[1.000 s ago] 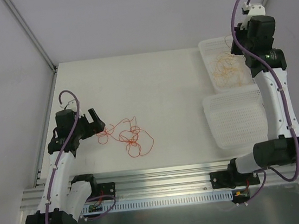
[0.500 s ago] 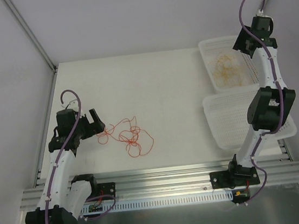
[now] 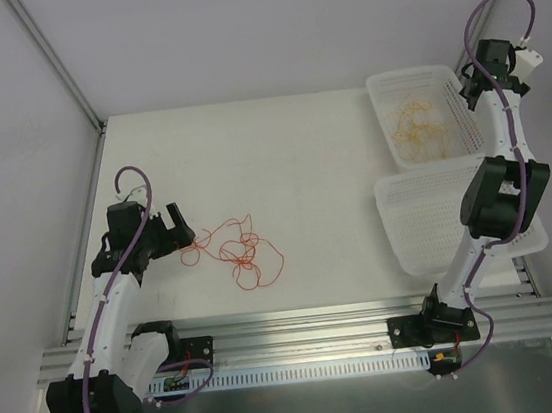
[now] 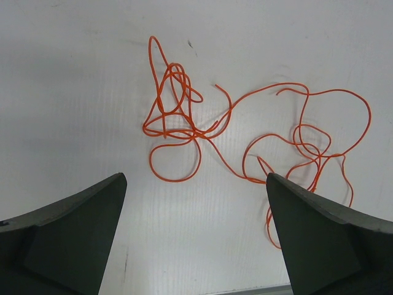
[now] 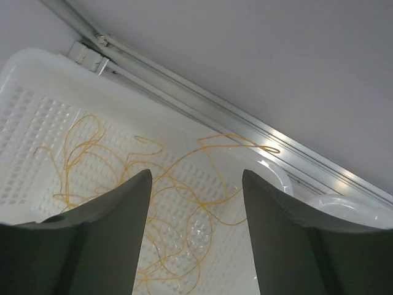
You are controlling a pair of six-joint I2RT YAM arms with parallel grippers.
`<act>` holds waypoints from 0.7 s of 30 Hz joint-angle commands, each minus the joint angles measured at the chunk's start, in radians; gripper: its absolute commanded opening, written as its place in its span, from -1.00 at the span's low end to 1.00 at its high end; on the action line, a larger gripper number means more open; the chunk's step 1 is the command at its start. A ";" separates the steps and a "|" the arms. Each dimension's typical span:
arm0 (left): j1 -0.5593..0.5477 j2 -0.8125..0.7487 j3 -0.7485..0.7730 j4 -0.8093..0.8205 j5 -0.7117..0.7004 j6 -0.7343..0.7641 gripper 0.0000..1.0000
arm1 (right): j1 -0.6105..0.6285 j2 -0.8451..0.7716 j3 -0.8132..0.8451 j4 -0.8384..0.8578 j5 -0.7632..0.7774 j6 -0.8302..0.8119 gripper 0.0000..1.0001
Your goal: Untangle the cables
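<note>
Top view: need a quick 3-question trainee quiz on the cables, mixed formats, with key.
1. True or false: the red-orange cable lies on the bare table.
2. Of the far basket and near basket, the yellow-orange cables lie in: A far, B near, C both.
3. Short answer: are the left gripper and right gripper open or shut?
Key: 1 true; 2 A; 3 both open, nothing held.

Matt white, faintly ribbed table (image 4: 73, 74). Thin, smooth red-orange cables (image 4: 178, 129). At two o'clock, slightly glossy perforated white plastic basket (image 5: 31, 123), paler yellow cables (image 5: 178, 178), shiny metal rail (image 5: 196, 104). Matt dark plastic fingers (image 4: 67, 239).
</note>
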 commanded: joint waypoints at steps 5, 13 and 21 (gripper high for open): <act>-0.002 0.003 -0.019 0.021 -0.023 0.018 0.98 | -0.008 0.085 0.026 -0.077 0.188 0.158 0.25; -0.003 -0.007 -0.025 0.020 -0.012 0.017 0.98 | -0.015 0.089 -0.009 0.053 0.156 -0.193 0.19; -0.003 0.029 -0.022 0.029 0.005 0.021 0.98 | -0.044 0.083 -0.025 0.107 -0.002 -0.422 0.12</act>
